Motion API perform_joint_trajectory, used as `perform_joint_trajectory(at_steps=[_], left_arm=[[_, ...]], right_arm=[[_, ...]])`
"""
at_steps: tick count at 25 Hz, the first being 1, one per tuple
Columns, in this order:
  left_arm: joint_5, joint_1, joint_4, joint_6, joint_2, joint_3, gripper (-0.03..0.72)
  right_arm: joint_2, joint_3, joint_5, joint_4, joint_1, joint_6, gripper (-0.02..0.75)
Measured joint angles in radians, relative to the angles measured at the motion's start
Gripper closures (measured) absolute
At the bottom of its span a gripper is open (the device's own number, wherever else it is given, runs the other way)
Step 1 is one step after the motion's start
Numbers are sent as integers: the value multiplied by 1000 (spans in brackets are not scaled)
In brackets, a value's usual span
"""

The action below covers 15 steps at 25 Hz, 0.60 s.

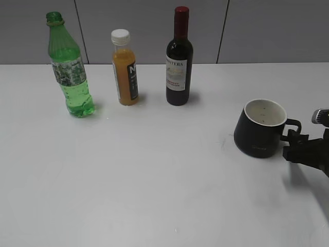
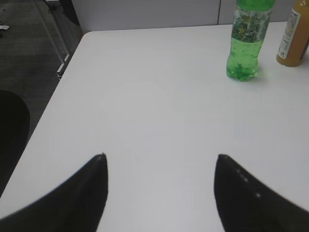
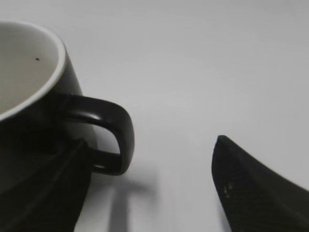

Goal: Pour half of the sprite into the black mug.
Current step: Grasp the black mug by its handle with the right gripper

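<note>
Exterior view: on the white table (image 1: 154, 195), three bottles in a row at the back. Far left, the sprite (image 1: 69, 69), a capped green plastic bottle, upright, with green liquid in the lower part. Next, the orange juice bottle (image 1: 125, 69) with a white cap, then the dark wine bottle (image 1: 179, 59) with a red top. At the right, the black mug (image 1: 259, 128), upright, white inside, its handle turned to the right. Just beside this handle, the right pincer (image 1: 294, 141), low over the table, its dark fingers at both sides of the handle loop. Touching or not: cannot tell from here. All three bottles well apart from this pincer, far to its left. Left pincer not visible here.

Left wrist view: left pincer (image 2: 161, 166) with fingers wide apart, nothing between them, only bare table. Ahead and to the right of it, well apart, the sprite (image 2: 247, 41) standing upright; at the right edge beyond it, part of the orange juice bottle (image 2: 293, 36). At the left of the pincer, the table edge and dark floor.

Right wrist view: right pincer (image 3: 152, 154) apart, not clamped on anything. Black mug (image 3: 34, 96) very near, ahead and left; its handle inside the gap, close to the left finger (image 3: 43, 193). Right finger (image 3: 256, 188) clear of the handle, with bare table between. Contact between left finger and mug unclear.
</note>
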Motion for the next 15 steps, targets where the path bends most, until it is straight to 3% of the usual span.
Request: perform_joint_trajectory(at_steps=[15], left_arm=[[0, 0, 0, 0, 0, 0, 162]], right_arm=[[44, -37, 0, -42, -25, 0, 146]])
